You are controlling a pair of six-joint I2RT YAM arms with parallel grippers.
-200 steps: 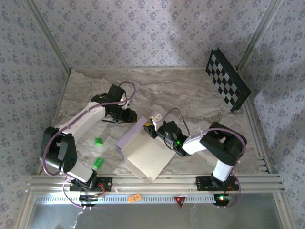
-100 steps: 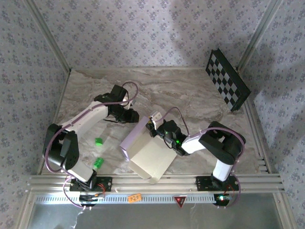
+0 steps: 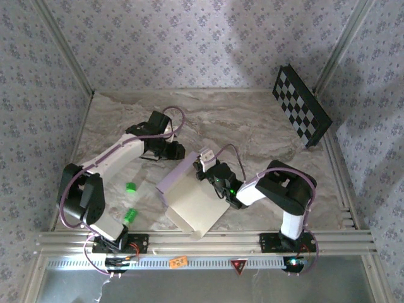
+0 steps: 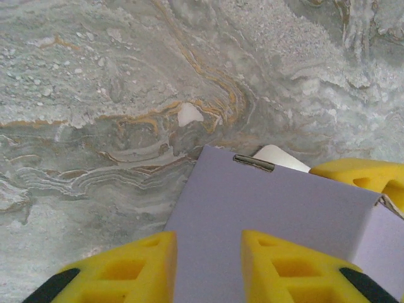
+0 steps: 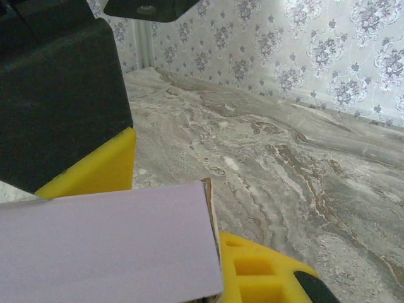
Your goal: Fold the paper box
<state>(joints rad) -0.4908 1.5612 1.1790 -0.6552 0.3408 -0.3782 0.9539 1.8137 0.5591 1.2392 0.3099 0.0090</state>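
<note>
The paper box lies half folded mid-table, cream panel toward the front and a lavender wall raised on its left. My left gripper hovers over the back of that wall. Seen from the left wrist, it is open, with the lavender panel showing below the gap. My right gripper sits at the box's back corner. In the right wrist view one yellow finger presses against the lavender flap's edge, which hides the other finger. The left gripper's black and yellow body looms close.
Two small green pieces lie on the marble left of the box. A checkerboard panel leans at the back right wall. An aluminium rail runs along the front edge.
My left gripper has moved right, over the box's lavender wall. The right arm has shifted left and the box has turned slightly with it.
</note>
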